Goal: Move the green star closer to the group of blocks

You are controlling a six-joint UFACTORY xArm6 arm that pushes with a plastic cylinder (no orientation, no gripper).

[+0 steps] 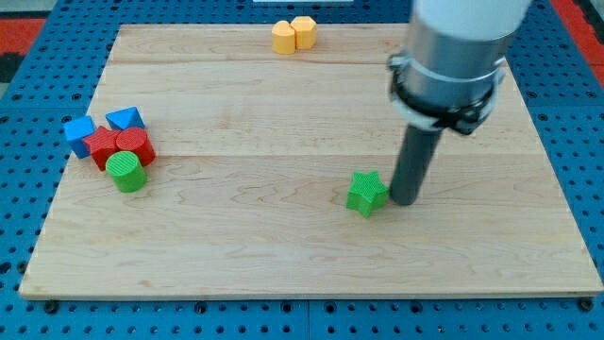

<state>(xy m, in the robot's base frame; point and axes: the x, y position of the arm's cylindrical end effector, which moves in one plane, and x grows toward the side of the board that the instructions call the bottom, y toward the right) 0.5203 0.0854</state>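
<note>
The green star [366,193] lies on the wooden board [283,255], right of the middle. My tip [405,201] rests on the board just to the right of the star, very close to it or touching it. The group of blocks sits at the view's left: two blue blocks [79,131] [125,119], two red blocks [100,145] [134,144] and a green cylinder [125,172], all packed together. The star is far to the right of this group.
Two yellow blocks [293,35] sit side by side at the board's top edge, near the middle. The arm's grey body [453,57] hangs over the upper right of the board. A blue pegboard surrounds the board.
</note>
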